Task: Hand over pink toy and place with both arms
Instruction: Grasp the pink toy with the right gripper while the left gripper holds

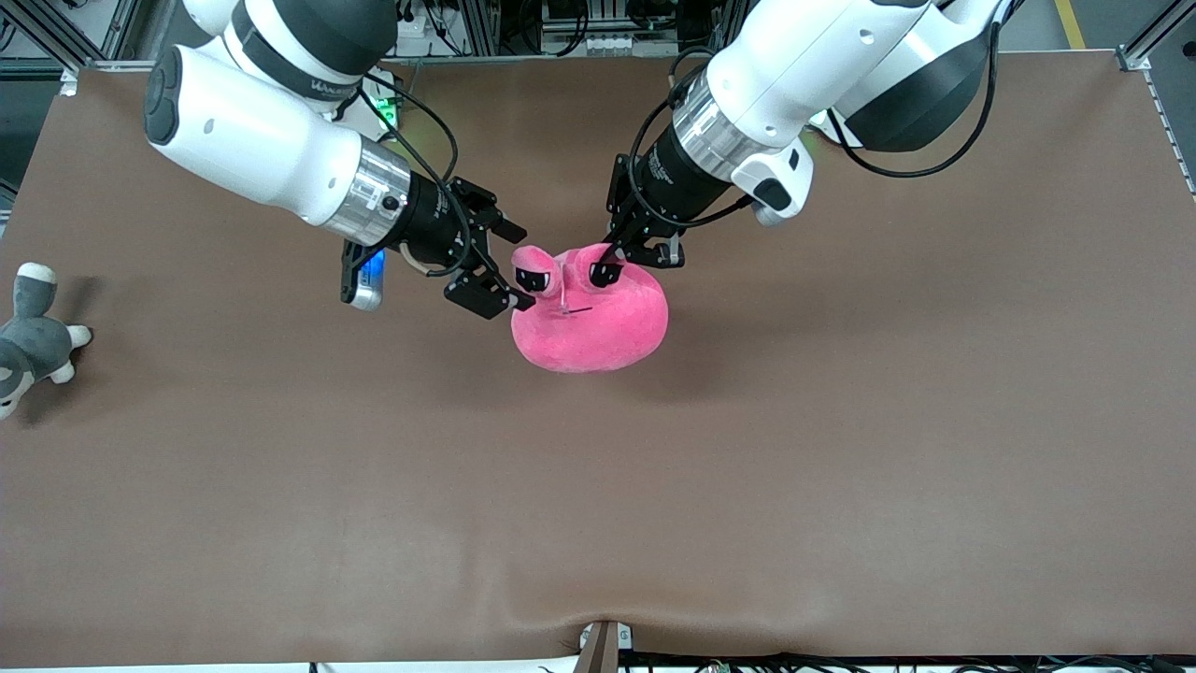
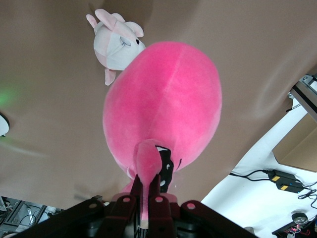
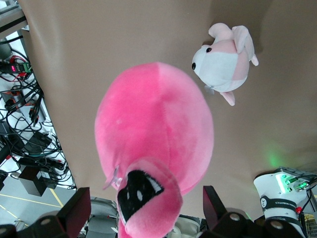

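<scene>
The pink toy (image 1: 590, 318) hangs above the middle of the table. My left gripper (image 1: 612, 260) is shut on one of its eye stalks and holds it up; in the left wrist view the gripper (image 2: 147, 196) pinches the stalk, with the toy's body (image 2: 163, 104) below. My right gripper (image 1: 519, 266) is open around the other eye stalk (image 1: 535, 273), not closed on it. In the right wrist view the right gripper (image 3: 143, 215) has its jaws wide on either side of that stalk (image 3: 146, 198), with the toy's body (image 3: 156, 124) below.
A small white and pale pink dog plush (image 2: 115, 42) lies on the table under the pink toy, also in the right wrist view (image 3: 225, 62); it is hidden in the front view. A grey and white plush (image 1: 28, 332) lies at the right arm's end of the table.
</scene>
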Available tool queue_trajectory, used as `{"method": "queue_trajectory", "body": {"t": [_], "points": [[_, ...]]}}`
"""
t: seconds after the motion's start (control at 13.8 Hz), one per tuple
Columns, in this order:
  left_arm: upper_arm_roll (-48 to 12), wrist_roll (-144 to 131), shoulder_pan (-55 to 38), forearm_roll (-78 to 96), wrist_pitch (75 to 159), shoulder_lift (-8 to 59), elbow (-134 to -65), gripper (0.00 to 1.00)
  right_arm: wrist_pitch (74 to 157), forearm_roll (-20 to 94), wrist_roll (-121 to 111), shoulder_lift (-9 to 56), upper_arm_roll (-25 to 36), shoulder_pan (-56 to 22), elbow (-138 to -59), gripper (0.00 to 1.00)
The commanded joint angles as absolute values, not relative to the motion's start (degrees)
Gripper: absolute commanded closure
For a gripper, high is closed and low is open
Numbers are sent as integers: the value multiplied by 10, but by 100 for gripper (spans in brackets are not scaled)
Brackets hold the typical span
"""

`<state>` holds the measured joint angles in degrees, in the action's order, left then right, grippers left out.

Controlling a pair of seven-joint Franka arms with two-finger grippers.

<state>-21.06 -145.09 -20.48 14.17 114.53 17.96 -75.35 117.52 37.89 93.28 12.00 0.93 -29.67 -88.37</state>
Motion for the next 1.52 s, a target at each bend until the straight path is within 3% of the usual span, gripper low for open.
{"method": "queue_trajectory", "body": {"t": [0.0,0.07,0.14,0.29,0.43,0.58,1.09,1.16,1.23,1.45], "points": [[-208,-1464,-213,143,1147,192,-743,100,1190,387,940,117,11,-314,-889,0],[-207,-1464,-219,142,1148,192,-743,100,1193,387,940,118,11,-314,-889,0],[-207,-1464,-219,142,1147,192,-743,100,1193,387,938,120,11,-314,-889,16],[-205,-1464,-218,142,1147,191,-743,100,1189,385,915,127,11,-309,-889,73],[-203,-1462,-218,141,1147,191,-743,100,1189,385,908,138,11,-308,-890,95],[-202,-1460,-215,141,1147,191,-743,100,1191,385,907,141,11,-306,-894,100],[-207,-1456,-219,115,1147,189,-743,100,1184,384,905,138,13,-287,-893,100],[-208,-1456,-219,116,1147,188,-743,84,1182,383,896,137,13,-279,-891,100],[-208,-1459,-219,110,1146,188,-743,1,1179,383,878,135,13,-270,-891,100],[-211,-1455,-231,63,1145,182,-744,0,1136,382,814,134,14,-227,-889,100]]}}
